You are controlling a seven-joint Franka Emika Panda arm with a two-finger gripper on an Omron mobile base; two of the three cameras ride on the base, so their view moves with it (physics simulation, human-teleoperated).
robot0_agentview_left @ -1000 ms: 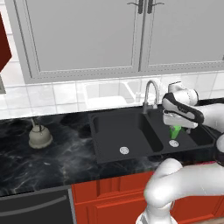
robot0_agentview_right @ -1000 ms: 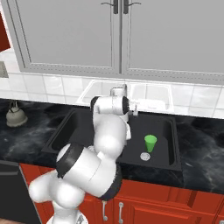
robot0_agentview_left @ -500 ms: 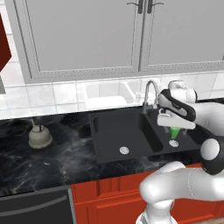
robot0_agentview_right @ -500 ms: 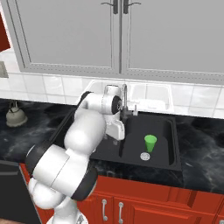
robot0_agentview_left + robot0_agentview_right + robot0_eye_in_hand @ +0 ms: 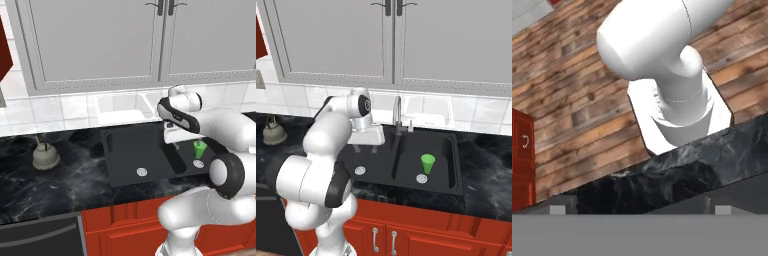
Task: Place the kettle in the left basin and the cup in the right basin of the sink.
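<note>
- Black marble desk (image 5: 75,185) carries the sink (image 5: 453,187), its chrome faucet (image 5: 397,111) rising at the back edge.
- Wider left basin (image 5: 132,150) has the claw (image 5: 365,148) hanging over it, jaws spread fully, pointing down, holding and touching nothing.
- Narrower right basin (image 5: 443,157) holds the green cup (image 5: 428,163), standing upright, rim up, long axis vertical, just behind the silver drain (image 5: 421,178).
- Beige-grey kettle (image 5: 45,156) sits upright on the desk well left of the sink, wire handle arching upward.
</note>
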